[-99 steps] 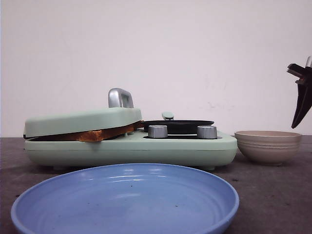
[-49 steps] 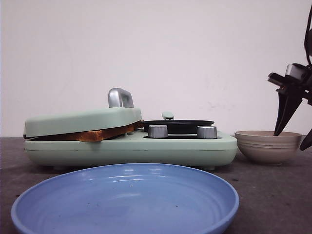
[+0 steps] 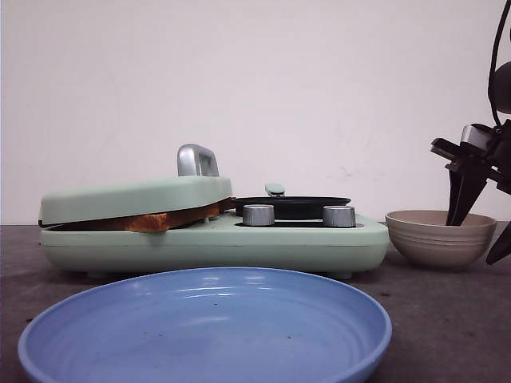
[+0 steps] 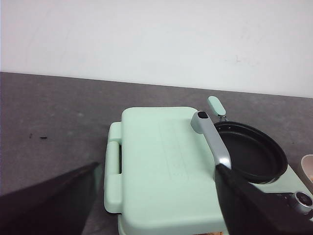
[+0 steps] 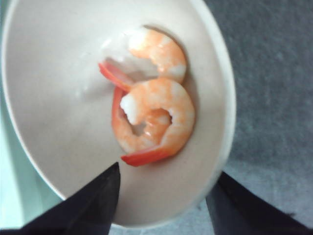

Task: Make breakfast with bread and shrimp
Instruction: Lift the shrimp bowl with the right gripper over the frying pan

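Observation:
The bread (image 3: pixel 156 221) shows only as a golden-brown crust edge pressed under the shut lid (image 4: pixel 166 166) of the mint-green breakfast maker (image 3: pixel 215 247). Three curled pinkish-orange shrimp with red tails lie touching in the beige bowl (image 3: pixel 435 239), one shrimp (image 5: pixel 156 122) partly under another. My right gripper (image 5: pixel 168 169) is open and straddles the bowl's rim (image 5: pixel 222 147), one finger inside, one outside, holding nothing. In the front view the right gripper (image 3: pixel 472 243) dips into the bowl. My left gripper (image 4: pixel 156 165) hovers open above the lid.
A black pan (image 3: pixel 291 206) sits on the maker's right half behind two silver knobs (image 3: pixel 258 215). A silver handle (image 4: pixel 210 139) stands on the lid. A large blue plate (image 3: pixel 359 307) lies nearest the camera. The table is dark grey; a white wall is behind.
My right gripper has come down from the upper right edge of the front view to the beige bowl, and one finger now reaches inside it. The maker and the plate have not moved.

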Robot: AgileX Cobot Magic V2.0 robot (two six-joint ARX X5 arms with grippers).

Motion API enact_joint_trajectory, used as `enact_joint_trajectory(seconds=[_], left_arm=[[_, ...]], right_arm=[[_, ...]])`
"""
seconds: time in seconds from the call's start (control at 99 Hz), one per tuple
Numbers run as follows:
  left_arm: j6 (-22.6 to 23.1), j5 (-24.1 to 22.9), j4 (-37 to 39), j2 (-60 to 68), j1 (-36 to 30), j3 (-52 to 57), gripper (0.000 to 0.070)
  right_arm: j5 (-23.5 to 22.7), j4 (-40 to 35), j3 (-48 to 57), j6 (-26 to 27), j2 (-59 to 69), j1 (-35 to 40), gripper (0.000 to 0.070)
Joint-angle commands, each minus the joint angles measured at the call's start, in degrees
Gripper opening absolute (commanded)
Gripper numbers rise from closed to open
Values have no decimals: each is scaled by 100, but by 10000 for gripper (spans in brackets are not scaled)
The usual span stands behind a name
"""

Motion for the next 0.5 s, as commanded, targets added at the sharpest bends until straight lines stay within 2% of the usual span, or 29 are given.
enact_joint_trajectory(seconds=[0.0, 0.081, 0.202, 0.485], left_arm=[[50, -2, 68, 31, -26, 44, 424], [50, -2, 68, 33, -26, 44, 424], [50, -2, 66, 31, -26, 44, 424], [50, -2, 59, 31, -26, 44, 424]], right_arm=[[11, 28, 87, 59, 101, 24, 251], [11, 28, 87, 59, 101, 42, 120], [11, 26, 87, 55, 101, 61, 12], [-33, 127, 90, 37, 70, 57, 10]])
